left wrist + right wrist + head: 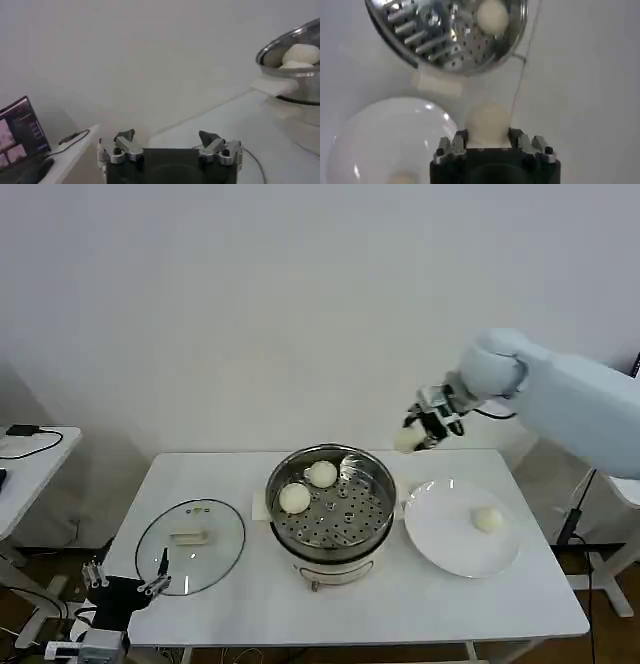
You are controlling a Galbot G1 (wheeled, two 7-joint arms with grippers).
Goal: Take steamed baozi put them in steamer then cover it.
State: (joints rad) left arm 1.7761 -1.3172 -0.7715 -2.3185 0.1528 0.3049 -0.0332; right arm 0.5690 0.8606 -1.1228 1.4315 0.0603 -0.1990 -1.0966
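Aloft, right pincer (418, 434) pinching a baozi (489, 121), seemingly beyond steamer (331, 506) rim

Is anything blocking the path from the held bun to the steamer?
Nothing visible does. The right gripper holds a baozi in the air beside the open steamer; the cover lies off to the left on the table.
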